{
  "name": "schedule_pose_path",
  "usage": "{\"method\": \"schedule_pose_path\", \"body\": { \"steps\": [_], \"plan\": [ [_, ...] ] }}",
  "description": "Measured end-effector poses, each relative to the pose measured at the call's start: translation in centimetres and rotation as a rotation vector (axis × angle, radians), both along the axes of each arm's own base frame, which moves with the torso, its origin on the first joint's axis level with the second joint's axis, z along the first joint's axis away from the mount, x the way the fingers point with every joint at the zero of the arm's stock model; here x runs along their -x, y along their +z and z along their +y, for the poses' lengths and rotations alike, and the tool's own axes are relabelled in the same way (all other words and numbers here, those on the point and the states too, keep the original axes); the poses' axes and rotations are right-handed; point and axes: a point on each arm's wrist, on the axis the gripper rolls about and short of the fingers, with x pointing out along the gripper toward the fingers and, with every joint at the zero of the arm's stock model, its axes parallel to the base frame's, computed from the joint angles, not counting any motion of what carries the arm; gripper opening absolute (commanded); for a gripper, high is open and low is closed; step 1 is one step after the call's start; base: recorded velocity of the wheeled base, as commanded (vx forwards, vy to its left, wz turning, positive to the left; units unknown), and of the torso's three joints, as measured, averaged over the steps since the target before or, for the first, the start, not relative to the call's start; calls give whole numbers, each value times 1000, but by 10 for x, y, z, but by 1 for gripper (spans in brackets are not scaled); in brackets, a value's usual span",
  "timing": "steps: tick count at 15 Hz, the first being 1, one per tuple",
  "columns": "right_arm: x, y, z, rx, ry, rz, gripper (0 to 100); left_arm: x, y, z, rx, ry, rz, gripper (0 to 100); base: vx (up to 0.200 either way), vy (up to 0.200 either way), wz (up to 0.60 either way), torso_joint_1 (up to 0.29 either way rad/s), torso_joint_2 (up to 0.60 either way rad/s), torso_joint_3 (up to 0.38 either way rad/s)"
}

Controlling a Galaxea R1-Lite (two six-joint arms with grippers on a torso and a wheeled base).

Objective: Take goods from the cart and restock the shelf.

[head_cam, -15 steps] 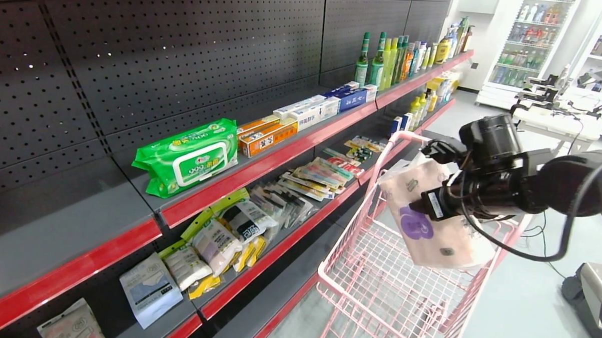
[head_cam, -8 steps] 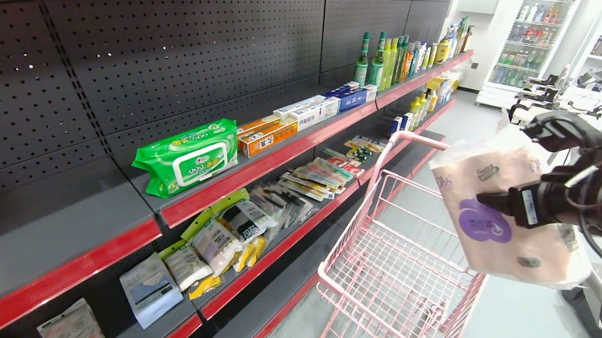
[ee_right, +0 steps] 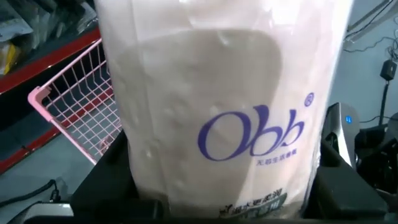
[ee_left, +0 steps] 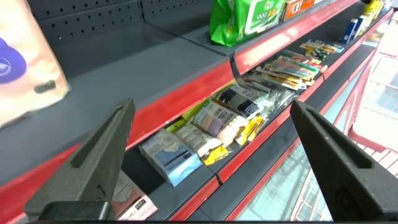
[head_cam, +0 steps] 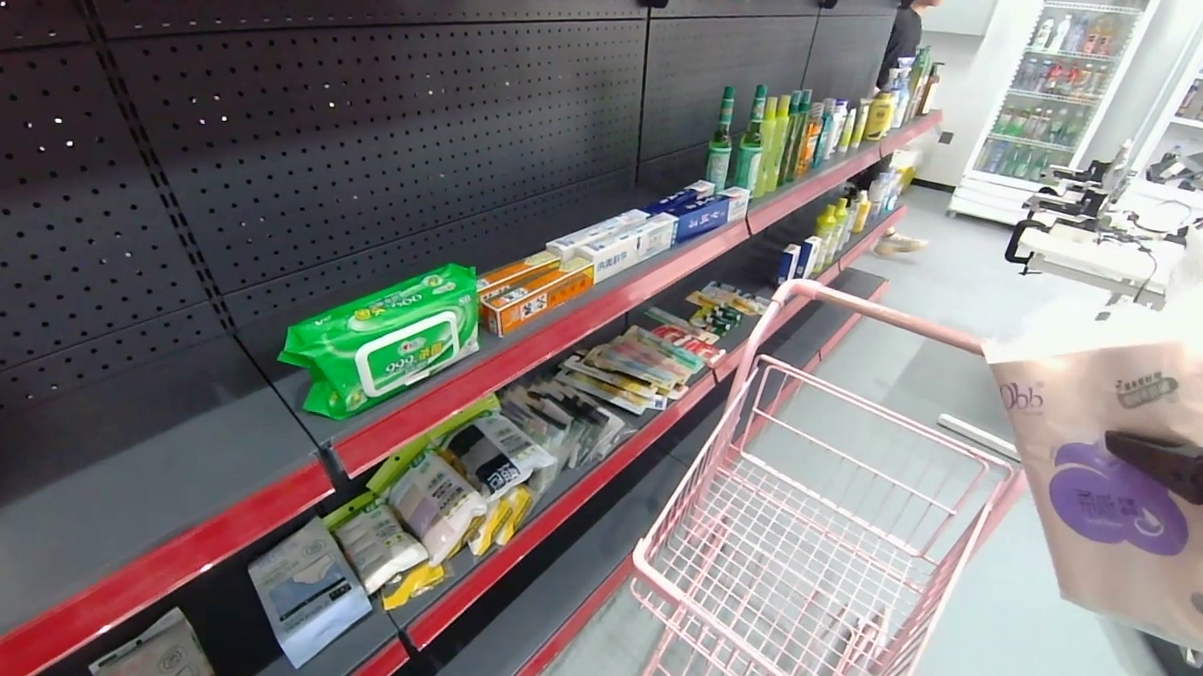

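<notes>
My right gripper (ee_right: 224, 193) is shut on a pink tissue pack (head_cam: 1107, 476) with a purple mark, holding it in the air to the right of the pink wire cart (head_cam: 816, 506). One dark finger (head_cam: 1162, 463) lies across the pack's front. In the right wrist view the pack (ee_right: 224, 106) sits between both fingers. The cart's basket looks almost bare. My left gripper (ee_left: 211, 168) hangs open in front of the shelf's red edge (ee_left: 186, 87), with nothing in it. A second pink pack (ee_left: 25, 62) rests on the grey upper shelf (head_cam: 137, 472).
A green wipes pack (head_cam: 386, 336), orange boxes (head_cam: 533, 291), white and blue boxes and bottles (head_cam: 769, 139) line the upper shelf. Packets (head_cam: 436, 502) crowd the lower shelf. A white bench (head_cam: 1095, 250) and fridges stand at the back right. Grey floor lies open right of the cart.
My right arm has carried the tissue pack from above the cart to the right, to the view's edge. The head camera has tilted, shifting the whole picture downward.
</notes>
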Motion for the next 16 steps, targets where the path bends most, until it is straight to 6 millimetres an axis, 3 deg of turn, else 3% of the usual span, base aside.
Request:
{"method": "schedule_pose_path", "body": {
  "steps": [16],
  "plan": [
    [2,1,-4,4,-23,-10,0,0,0,0,0,0,0,100,0,0,0,137,-291,-157]
  ]
}}
